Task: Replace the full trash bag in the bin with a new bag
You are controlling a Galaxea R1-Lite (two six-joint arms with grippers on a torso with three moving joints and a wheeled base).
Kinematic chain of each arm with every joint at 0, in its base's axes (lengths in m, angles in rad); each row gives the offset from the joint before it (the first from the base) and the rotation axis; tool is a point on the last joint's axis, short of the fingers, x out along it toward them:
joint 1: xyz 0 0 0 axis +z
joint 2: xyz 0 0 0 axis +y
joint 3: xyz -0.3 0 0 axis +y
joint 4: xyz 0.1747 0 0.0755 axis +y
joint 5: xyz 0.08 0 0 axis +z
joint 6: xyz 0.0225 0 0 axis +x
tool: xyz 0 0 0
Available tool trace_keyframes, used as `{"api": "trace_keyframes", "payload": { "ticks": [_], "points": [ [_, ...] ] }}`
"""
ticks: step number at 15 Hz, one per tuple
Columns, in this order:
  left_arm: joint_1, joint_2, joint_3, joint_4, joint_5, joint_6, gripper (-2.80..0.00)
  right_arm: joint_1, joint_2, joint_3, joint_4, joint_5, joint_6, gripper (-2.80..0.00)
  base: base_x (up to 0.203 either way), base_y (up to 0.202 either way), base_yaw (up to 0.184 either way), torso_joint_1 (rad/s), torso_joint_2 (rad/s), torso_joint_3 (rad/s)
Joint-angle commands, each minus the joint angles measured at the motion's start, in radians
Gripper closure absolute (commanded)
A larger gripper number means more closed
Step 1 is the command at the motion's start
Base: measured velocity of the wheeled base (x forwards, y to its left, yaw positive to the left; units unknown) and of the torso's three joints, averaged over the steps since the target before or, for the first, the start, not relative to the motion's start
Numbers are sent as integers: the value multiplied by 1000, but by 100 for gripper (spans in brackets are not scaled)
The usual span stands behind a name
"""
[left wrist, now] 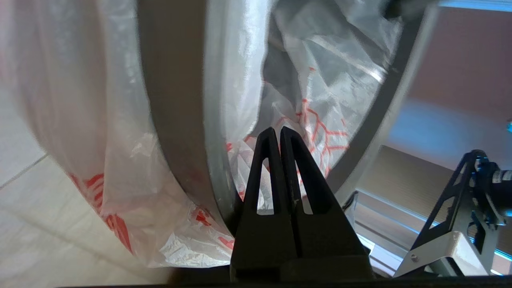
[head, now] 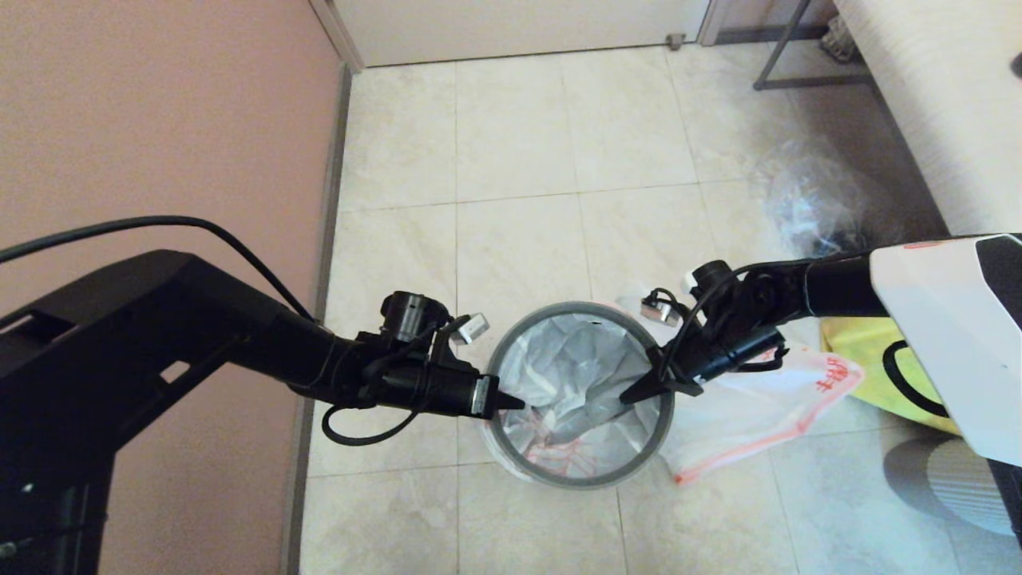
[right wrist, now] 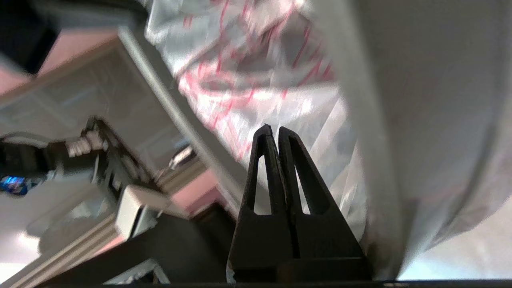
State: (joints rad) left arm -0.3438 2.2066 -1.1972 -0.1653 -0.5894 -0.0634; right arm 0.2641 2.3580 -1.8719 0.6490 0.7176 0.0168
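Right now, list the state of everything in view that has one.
bin: upright on the floor, lined.
white bag: inside the bin, crumpled, edge draped over the rim.
left gripper: shut, tip at the rim's left side, holding nothing.
right gripper: shut, tip over the rim's right side, holding nothing.
clear bag: on the floor, bunched up.

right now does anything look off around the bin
Yes: the new bag lines the bin, but its excess spills unevenly over the rim onto the floor on the robot's right.
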Motion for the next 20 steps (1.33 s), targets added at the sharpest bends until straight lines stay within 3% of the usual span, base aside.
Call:
{"api": "trace_keyframes", "payload": {
  "ticks": [1, 4, 5, 7, 8, 10, 13, 14, 17, 20],
  "points": [
    [-5, -58, 21, 0, 0, 0, 0, 13, -89, 20, 20, 6, 2, 0, 0, 0, 0, 0, 0, 0],
    [-50, -257, 83, -1, 19, -1, 0, 40, -299, 147, 36, -17, 52, 0, 0, 0, 0, 0, 0, 0],
    [-78, -326, 103, 3, 72, -5, 0, 53, -373, 219, 7, -62, 93, 0, 0, 0, 0, 0, 0, 0],
    [-124, -461, 125, 26, 293, -31, 0, 66, -520, 328, -37, -237, 146, 0, 0, 0, 0, 0, 0, 0],
    [-137, -534, 130, 51, 365, -40, 0, 61, -602, 369, -42, -300, 158, 0, 0, 0, 0, 0, 0, 0],
    [-175, -684, 128, 149, 486, -38, 0, 47, -789, 444, -18, -365, 170, 0, 0, 0, 0, 0, 0, 0],
    [-230, -830, 149, 275, 844, -32, 0, 29, -1068, 628, 26, -478, 175, 0, 0, 0, 0, 0, 0, 0],
    [-234, -880, 157, 289, 911, -30, 0, 12, -1151, 699, 34, -532, 175, 0, 0, 0, 0, 0, 0, 0],
    [-201, -1056, 152, 372, 977, 1, 0, -37, -1390, 835, 52, -648, 175, 0, 0, 0, 0, 0, 0, 0],
    [-48, -1155, 183, 419, 1029, 47, 0, -89, -1573, 886, 123, -713, 174, 0, 0, 0, 0, 0, 0, 0]
  ]
}}
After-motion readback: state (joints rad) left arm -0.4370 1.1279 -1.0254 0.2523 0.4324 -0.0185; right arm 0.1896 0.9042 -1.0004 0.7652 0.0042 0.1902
